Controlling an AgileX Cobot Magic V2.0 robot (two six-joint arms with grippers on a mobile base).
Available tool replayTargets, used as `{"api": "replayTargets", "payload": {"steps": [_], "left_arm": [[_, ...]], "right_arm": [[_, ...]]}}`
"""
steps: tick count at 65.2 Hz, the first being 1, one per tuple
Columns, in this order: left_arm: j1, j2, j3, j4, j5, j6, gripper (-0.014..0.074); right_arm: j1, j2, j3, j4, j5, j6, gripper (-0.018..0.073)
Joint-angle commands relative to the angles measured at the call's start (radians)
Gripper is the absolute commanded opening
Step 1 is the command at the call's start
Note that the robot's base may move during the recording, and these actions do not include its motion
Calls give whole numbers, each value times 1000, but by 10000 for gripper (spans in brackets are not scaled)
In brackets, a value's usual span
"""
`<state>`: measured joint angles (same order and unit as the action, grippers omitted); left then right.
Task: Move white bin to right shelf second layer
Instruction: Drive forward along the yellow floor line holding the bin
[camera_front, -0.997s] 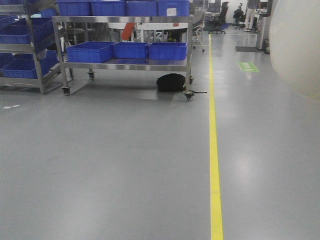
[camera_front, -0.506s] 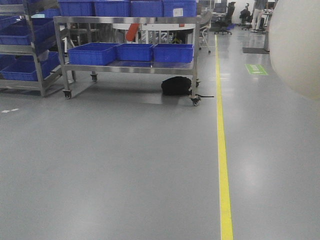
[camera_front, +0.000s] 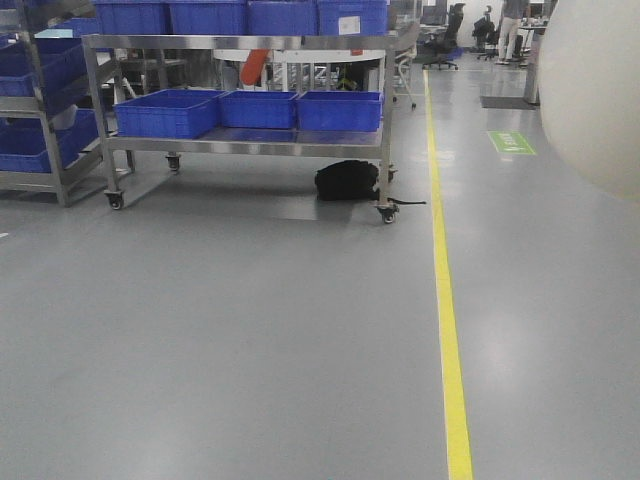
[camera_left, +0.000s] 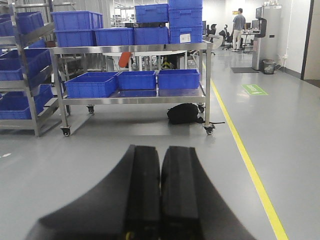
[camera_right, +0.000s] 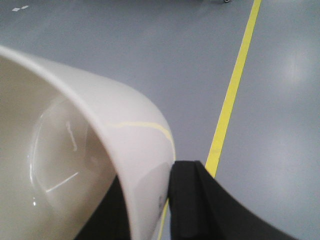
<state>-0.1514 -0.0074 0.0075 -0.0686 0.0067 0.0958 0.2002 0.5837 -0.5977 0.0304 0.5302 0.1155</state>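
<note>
The white bin fills the upper right corner of the front view, held off the floor. In the right wrist view its cream wall and hollow inside fill the left half. My right gripper is shut on the bin's rim, one black finger outside the wall and the other inside. My left gripper is shut with nothing in it, its pads pressed together above the grey floor. The right shelf second layer is in view ahead.
Ahead stands a wheeled steel cart carrying blue crates, with a black bag on the floor under it. A rack of blue crates is at far left. A yellow floor line runs forward on the right.
The whole floor view has shifted: the cart and bag first slid right, then left and a little lower in the frame. The bin stays in the upper right corner.
</note>
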Motion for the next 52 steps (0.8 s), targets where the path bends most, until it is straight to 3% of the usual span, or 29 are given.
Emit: {"api": "replayTargets", "payload": {"steps": [1, 52], "left_arm": [[-2, -13, 33, -5, -87, -7, 85], [-2, -13, 33, -5, -87, -7, 85]], "right_arm": [[-5, 1, -31, 0, -99, -1, 25], [-5, 1, -31, 0, -99, -1, 25]]}}
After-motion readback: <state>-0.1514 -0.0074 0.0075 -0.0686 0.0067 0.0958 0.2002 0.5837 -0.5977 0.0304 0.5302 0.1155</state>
